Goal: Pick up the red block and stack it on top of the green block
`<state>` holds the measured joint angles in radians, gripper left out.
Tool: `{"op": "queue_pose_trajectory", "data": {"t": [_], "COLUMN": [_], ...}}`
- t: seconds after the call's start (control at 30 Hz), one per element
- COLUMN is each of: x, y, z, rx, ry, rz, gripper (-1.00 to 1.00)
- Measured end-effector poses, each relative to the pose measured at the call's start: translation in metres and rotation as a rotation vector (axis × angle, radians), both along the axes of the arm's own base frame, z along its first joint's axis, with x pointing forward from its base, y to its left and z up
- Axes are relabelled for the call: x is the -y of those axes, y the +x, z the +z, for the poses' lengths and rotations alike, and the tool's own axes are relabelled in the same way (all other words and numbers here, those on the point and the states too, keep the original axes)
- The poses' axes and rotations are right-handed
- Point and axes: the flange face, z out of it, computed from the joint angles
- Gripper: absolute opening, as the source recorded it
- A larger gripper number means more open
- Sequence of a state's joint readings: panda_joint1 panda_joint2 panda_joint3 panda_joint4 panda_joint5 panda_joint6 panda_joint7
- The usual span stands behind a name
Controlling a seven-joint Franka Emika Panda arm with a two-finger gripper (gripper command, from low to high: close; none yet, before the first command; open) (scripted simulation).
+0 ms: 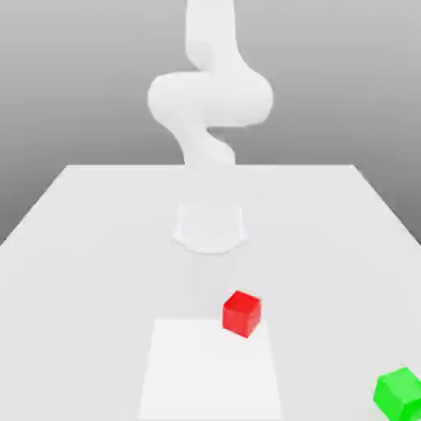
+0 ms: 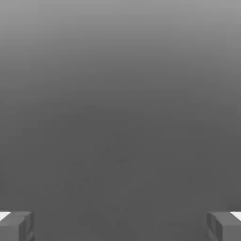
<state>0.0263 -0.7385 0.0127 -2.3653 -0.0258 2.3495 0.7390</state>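
1. The gripper (image 2: 120, 227) stands wide open, two grey fingertips (image 2: 18, 227) set at opposite lower corners of the hand view.
2. Nothing lies between the fingertips.
3. Behind them spreads a plain grey surface, lighter at one edge and darker toward the fingertips.

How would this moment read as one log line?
tool open, empty | red block on table | green block apart, unstacked

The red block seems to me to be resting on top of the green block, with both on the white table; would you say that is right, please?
Not quite. The red block is not on the green block; it sits apart from it, toward the exterior view's left. Both do rest on the white table, as the exterior view shows.
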Motion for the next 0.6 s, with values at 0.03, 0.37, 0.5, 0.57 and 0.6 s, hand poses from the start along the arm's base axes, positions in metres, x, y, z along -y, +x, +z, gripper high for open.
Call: {"op": "queue_pose_trajectory", "data": {"t": [0.03,0.37,0.5,0.57,0.6], "x": [-0.007,-0.039,-0.041,-0.041,-0.041], "y": [0.011,0.037,0.012,-0.006,-0.017], "z": [-0.025,-0.26,-0.343,-0.381,-0.398], "rx": [-0.037,-0.377,-0.5,-0.557,-0.585], "ry": [-0.035,-0.258,-0.3,-0.314,-0.318], "rz": [0.04,0.428,0.591,0.675,0.718], "gripper": [0.0,0.0,0.0,0.0,0.0]}}
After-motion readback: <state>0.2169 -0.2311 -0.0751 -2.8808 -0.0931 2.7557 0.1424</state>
